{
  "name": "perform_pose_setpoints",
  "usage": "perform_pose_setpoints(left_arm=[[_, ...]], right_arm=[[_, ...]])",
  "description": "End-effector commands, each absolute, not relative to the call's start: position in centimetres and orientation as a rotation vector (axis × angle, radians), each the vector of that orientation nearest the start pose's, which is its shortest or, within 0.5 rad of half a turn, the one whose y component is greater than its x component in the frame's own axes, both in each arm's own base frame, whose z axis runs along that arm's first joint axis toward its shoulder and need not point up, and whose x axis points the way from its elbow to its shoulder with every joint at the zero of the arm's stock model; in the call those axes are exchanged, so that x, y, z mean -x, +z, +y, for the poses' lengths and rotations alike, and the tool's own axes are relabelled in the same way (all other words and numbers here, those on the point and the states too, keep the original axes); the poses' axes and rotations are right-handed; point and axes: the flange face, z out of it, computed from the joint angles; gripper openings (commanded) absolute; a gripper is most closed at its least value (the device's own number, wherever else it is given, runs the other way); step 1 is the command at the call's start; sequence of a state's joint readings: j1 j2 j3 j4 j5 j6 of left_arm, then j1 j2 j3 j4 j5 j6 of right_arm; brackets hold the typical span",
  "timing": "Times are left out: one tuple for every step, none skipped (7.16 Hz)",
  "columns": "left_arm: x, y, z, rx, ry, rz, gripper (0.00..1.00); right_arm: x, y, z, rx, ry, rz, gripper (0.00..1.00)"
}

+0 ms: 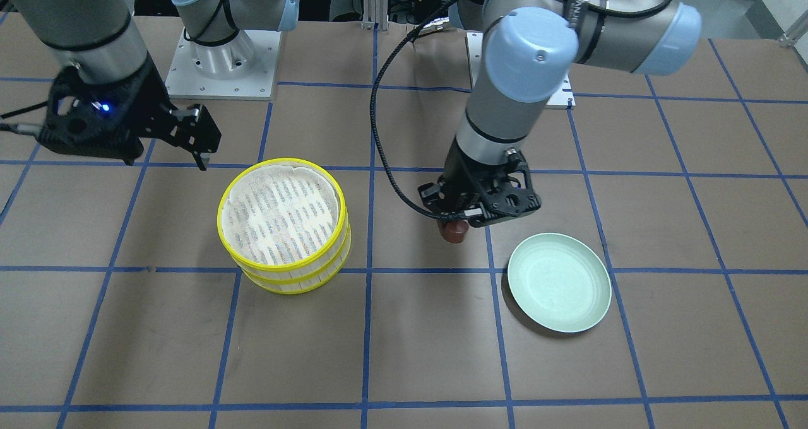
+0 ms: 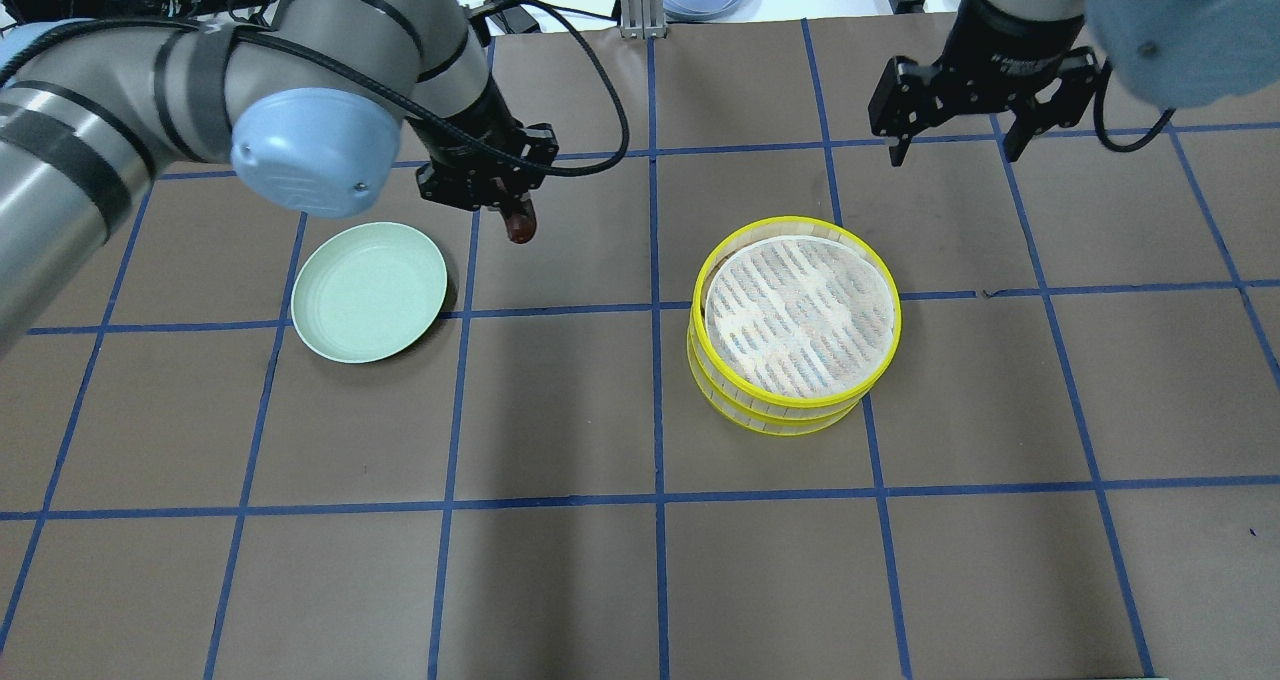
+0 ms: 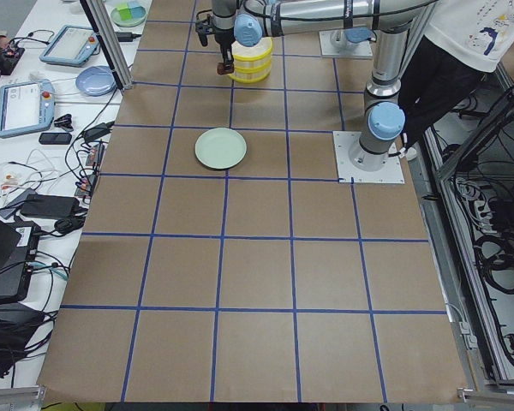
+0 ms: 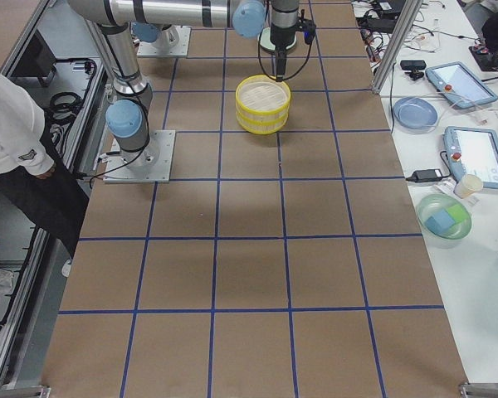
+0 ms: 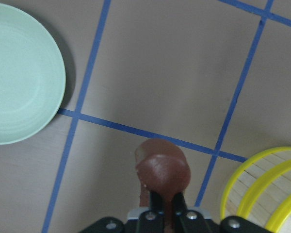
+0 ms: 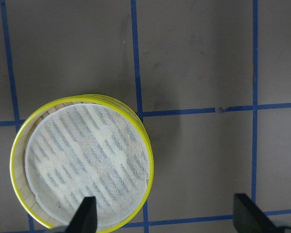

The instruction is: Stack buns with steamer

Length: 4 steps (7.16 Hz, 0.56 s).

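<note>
The steamer [image 2: 770, 412] is two yellow-rimmed baskets stacked as tiers right of the table's centre; the top tier's white base [image 1: 281, 214] is bare. My left gripper [image 2: 515, 215] is shut on the dark reddish-brown bun [image 2: 520, 227] and holds it above the table between the plate and the steamer. The left wrist view shows the bun [image 5: 162, 172] pinched between the fingers, with the steamer's rim [image 5: 262, 194] at the lower right. My right gripper [image 2: 950, 145] is open and empty, hovering beyond the steamer [image 6: 87, 160]. The cream-white bun is out of view.
A pale green plate [image 2: 369, 291] lies empty on the table to the left of the held bun; it also shows in the front view [image 1: 559, 282]. Brown table covering with a blue tape grid. Both arm bases stand at the table's robot side.
</note>
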<state>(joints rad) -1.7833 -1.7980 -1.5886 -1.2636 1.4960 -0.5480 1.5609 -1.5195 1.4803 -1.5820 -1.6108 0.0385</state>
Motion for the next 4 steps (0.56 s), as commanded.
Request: perform_pose_setpoints(left_arm=[[34.8, 37.7, -50.7, 0.564, -0.102, 3.215, 0.01], [38.2, 37.4, -49.3, 0.464, -0.16, 3.256, 0.01], [40.4, 36.6, -48.7, 0.431, -0.202, 3.282, 0.01], [41.9, 34.9, -48.3, 0.46, -0.153, 3.284, 0.01]], right_arm=[[-12.8, 56.2, -49.8, -0.129, -0.203, 3.16, 1.0], [-13.0, 55.9, -49.7, -0.277, -0.195, 3.143, 1.0], [-13.1, 55.9, -49.6, -0.337, -0.188, 3.133, 1.0], [-13.3, 55.8, -49.3, -0.323, -0.179, 3.12, 1.0]])
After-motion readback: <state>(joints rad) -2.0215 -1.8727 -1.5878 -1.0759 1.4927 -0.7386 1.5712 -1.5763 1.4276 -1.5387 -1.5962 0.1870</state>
